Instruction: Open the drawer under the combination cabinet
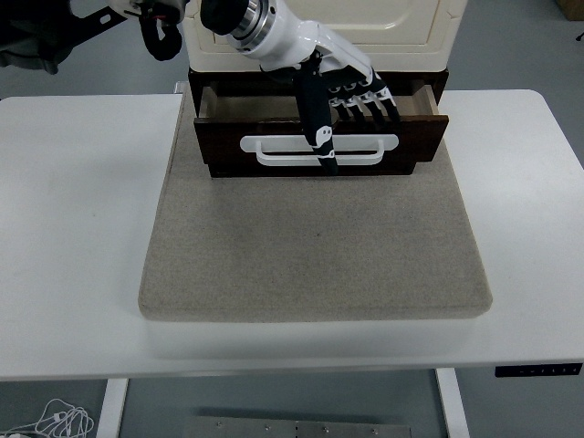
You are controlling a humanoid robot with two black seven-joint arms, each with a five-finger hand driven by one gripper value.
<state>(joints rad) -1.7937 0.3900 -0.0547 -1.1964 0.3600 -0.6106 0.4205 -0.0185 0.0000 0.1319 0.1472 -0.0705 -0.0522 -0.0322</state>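
Observation:
A cream cabinet (401,36) stands at the back of a grey mat (315,246). Under it is a dark brown drawer (228,137) with a white bar handle (274,151). The drawer is pulled out a little, and its inside shows behind the front panel. My left hand (342,123), with a white forearm and black fingers, comes in from the upper left. Its fingers (370,100) curl over the top edge of the drawer front. Its thumb (321,137) runs down the front across the handle. The hand grips the drawer front.
The mat lies on the white table (73,228) and reaches toward the near edge. A dark, partly cut-off shape (155,27) shows at the top left, behind the table.

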